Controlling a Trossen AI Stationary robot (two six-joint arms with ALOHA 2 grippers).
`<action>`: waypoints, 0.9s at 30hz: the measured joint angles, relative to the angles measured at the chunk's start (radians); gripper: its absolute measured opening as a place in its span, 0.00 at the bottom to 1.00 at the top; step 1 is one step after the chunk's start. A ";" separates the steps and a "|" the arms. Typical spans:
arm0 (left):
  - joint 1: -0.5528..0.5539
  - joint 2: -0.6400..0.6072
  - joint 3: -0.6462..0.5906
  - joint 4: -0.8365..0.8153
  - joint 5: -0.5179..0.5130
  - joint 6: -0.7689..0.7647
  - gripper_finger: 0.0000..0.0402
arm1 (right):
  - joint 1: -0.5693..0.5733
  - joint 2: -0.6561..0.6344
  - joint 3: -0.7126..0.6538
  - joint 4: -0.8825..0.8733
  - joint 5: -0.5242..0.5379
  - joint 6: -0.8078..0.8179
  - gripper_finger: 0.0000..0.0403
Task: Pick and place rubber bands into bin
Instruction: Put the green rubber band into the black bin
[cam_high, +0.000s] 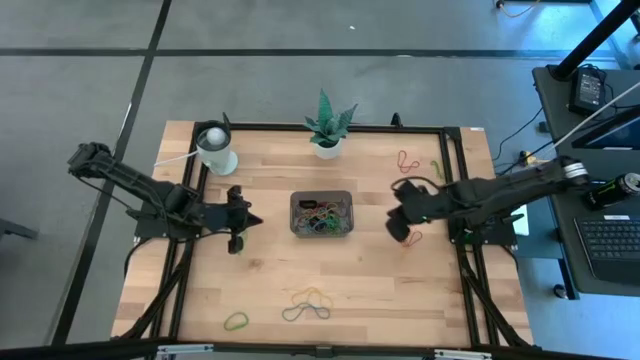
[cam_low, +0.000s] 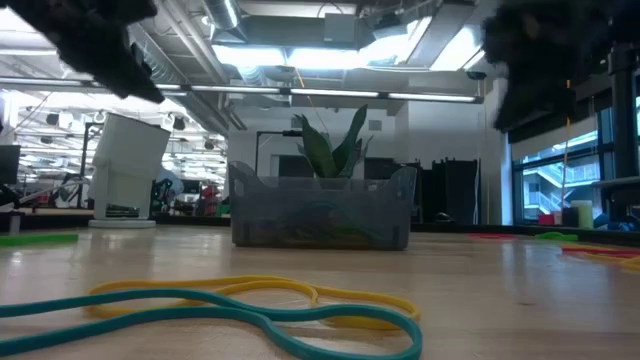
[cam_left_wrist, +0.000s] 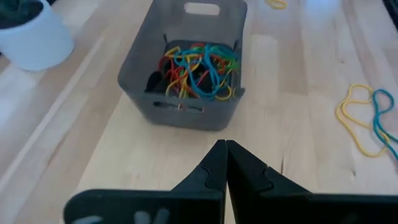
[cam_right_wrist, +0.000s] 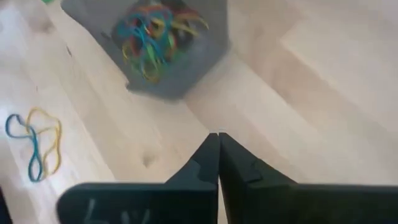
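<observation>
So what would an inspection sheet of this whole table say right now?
Surface: wooden table in a black frame.
Job's things: bin mid-table, holding a tangle of coloured rubber bands; loose bands near the front edge, a green band front left, more bands back right.
Clutter: white lamp back left, potted plant behind the bin.
Hands: left hand shut, empty, left of the bin; right hand shut, right of the bin, nothing seen in it.
Cables: white cable at the lamp.
Surroundings: desk with keyboard on the right.

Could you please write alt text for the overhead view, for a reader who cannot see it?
A grey bin of coloured rubber bands sits mid-table between two shut grippers, left and right. Loose bands lie near the front edge.
</observation>
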 joint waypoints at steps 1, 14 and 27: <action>0.000 0.017 0.023 -0.016 -0.003 0.001 0.00 | 0.012 -0.026 -0.037 0.005 0.000 0.018 0.01; 0.000 0.350 0.380 -0.371 0.024 -0.219 0.00 | 0.099 -0.109 -0.400 0.329 -0.027 0.049 0.02; -0.043 0.505 0.416 -0.518 0.186 -0.770 0.00 | 0.099 -0.109 -0.430 0.355 -0.030 -0.084 0.03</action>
